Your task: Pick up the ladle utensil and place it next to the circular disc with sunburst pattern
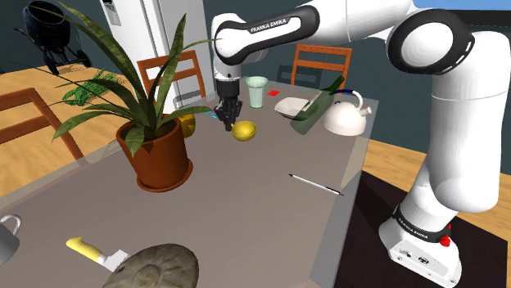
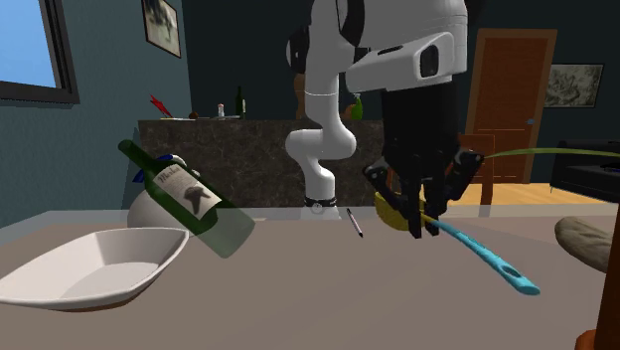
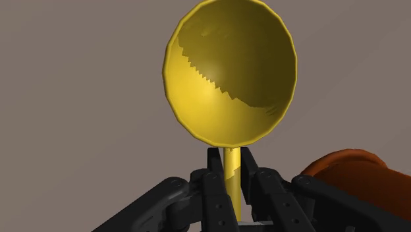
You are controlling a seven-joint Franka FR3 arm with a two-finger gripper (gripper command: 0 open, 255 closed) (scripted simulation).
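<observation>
Our black hand [image 3: 230, 159] is clamped on the stem of the yellow-bowled, teal-handled ladle [image 3: 229, 72], far along the grey surface [image 1: 246, 209]. We should lift it level and steer clear of the terracotta-potted plant [image 1: 156, 154]

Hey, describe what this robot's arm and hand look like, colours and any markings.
The arm is glossy white with rounded segments and black joint bands; one band carries white FRANKA EMIKA lettering. The hand is all black, with two blocky fingers.
</observation>
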